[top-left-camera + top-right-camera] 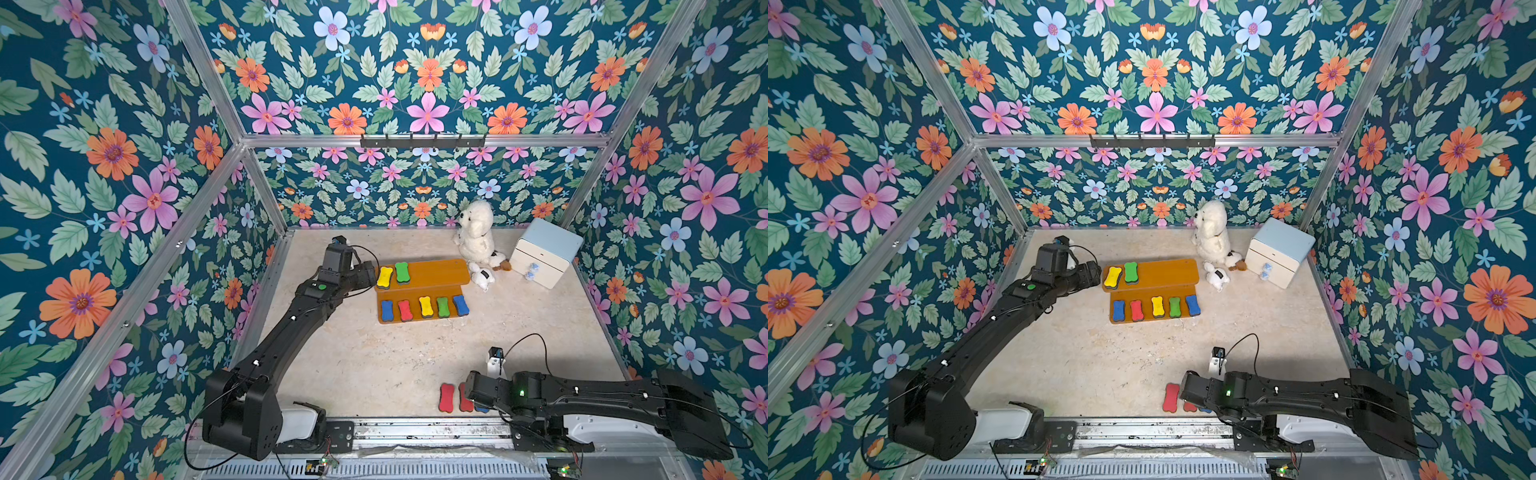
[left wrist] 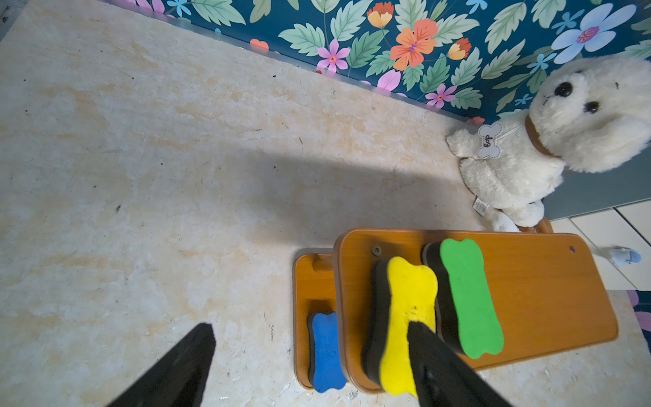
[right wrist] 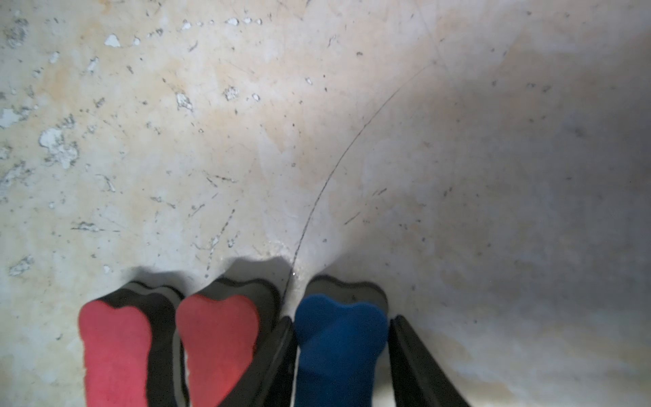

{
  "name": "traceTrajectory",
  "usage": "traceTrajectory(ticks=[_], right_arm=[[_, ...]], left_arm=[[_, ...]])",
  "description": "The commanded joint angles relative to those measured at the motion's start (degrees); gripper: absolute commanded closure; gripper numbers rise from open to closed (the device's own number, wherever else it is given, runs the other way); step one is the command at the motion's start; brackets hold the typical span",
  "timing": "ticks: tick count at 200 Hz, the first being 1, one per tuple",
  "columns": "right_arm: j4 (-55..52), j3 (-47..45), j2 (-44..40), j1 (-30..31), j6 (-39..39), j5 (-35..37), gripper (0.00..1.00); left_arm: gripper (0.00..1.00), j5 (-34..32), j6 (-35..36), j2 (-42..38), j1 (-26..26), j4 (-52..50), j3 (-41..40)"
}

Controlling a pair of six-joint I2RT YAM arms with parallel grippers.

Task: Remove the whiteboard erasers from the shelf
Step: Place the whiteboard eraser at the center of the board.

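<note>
Whiteboard erasers (image 1: pixel 425 306), bone-shaped foam blocks judged light and squashy, are best pinched across the narrow waist. Seven lie on the orange-brown wooden stepped shelf (image 1: pixel 440 272), where the left pincer (image 2: pixel 310 327) is spread open at the yellow eraser (image 2: pixel 405 299). The right pincer (image 3: pixel 341 319) flanks a blue eraser (image 3: pixel 338 345) on the near bench (image 1: pixel 374 365); whether it is gripped cannot be told.

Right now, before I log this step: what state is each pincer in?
Left pincer: open, empty, at the yellow eraser.
Right pincer: astride the blue eraser on the table; whether it is gripped cannot be told.
</note>
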Motion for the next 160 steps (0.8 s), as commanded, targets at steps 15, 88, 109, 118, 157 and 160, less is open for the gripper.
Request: traceTrajectory(ticks=[15, 88, 109, 118, 157, 160], right_arm=[[0.9, -0.1, -0.6, 0.1, -0.7, 1.0, 0.51], [-1.2, 2.2, -2.6, 0.0, -1.0, 2.1, 0.51], [-4.7, 5.4, -3.8, 0.0, -0.7, 4.0, 0.51], [-5.6, 7.2, -4.2, 0.0, -1.2, 5.2, 0.51], [-2.8, 18.6, 0.4, -6.5, -10.2, 5.4, 0.51], [-2.2, 19.5, 1.1, -7.2, -11.4, 5.3, 0.51]], left_arm=[[0.1, -0.1, -0.4, 0.0, -0.1, 0.5, 0.0], [0.14, 0.3, -0.7, -0.1, -0.2, 0.5, 0.1], [0.17, 0.4, -0.9, 0.0, -0.7, 0.3, 0.3], [0.18, 0.5, -0.9, 0.3, -1.1, -0.2, 0.8], [0.25, -0.1, 0.7, 0.9, -1.7, -2.7, 2.5], [0.26, -0.1, 1.0, 0.8, -1.7, -2.8, 2.5]])
